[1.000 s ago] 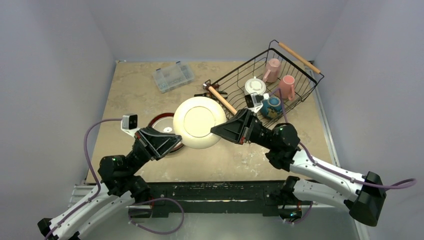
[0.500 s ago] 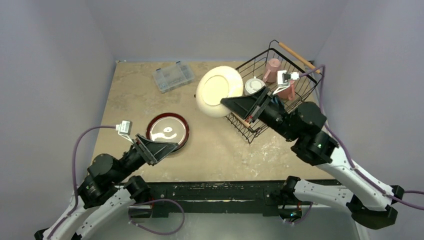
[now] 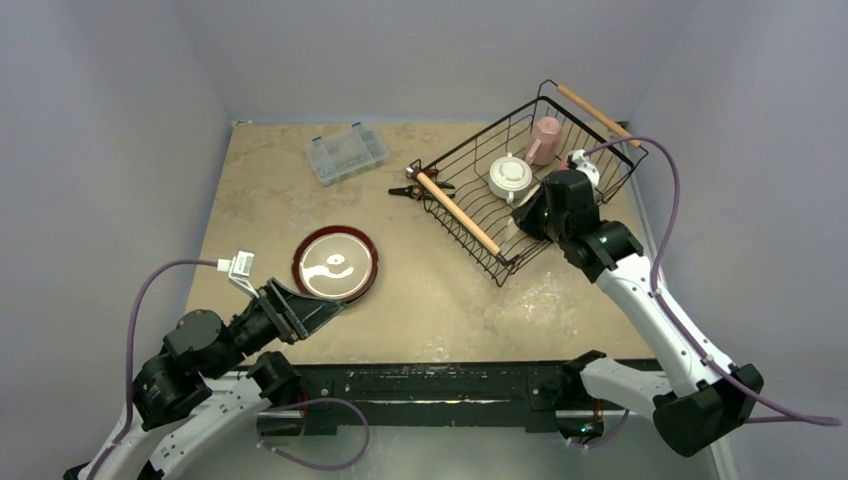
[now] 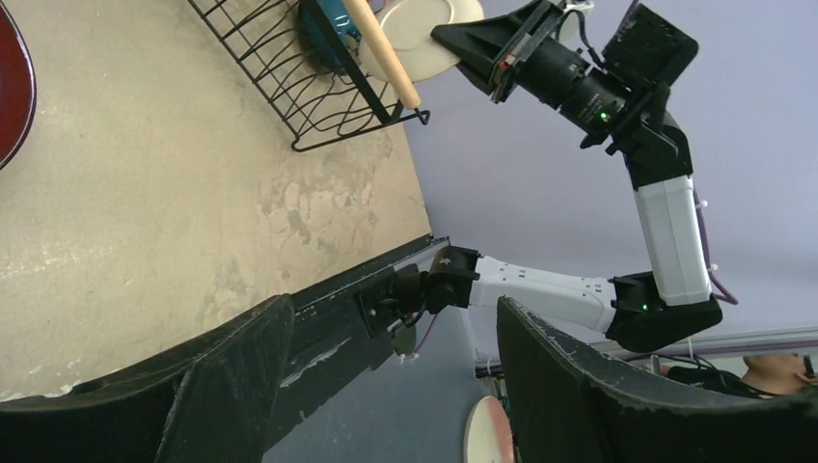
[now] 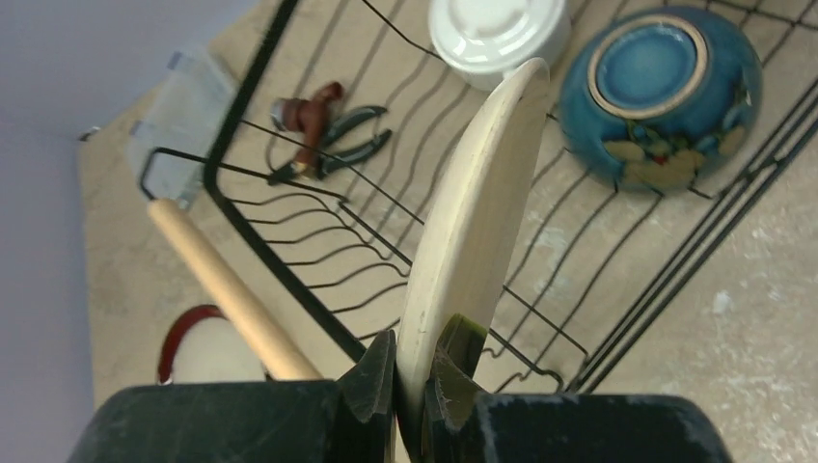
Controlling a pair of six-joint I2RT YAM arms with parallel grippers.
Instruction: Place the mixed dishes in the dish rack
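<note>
The dish rack (image 3: 520, 190) stands at the back right, a black wire basket with wooden rod handles. My right gripper (image 5: 413, 371) is shut on the rim of the cream plate (image 5: 473, 222), which stands on edge over the rack's wires. Inside the rack are a blue bowl (image 5: 661, 92) turned bottom up, a white cup (image 3: 511, 178) and a pink mug (image 3: 545, 138). The red-rimmed plate (image 3: 335, 263) lies flat on the table. Just near of it, my left gripper (image 3: 325, 303) hangs open and empty.
A clear plastic compartment box (image 3: 347, 152) sits at the back left. A small black-and-red hand tool (image 3: 410, 188) lies against the rack's left corner. The rack's near wooden handle (image 3: 457, 212) juts out toward the table's middle.
My left gripper opened, let go of the cream plate and pulled back to the near left. My right arm carried the plate from mid-table to the rack and turned it on edge.
</note>
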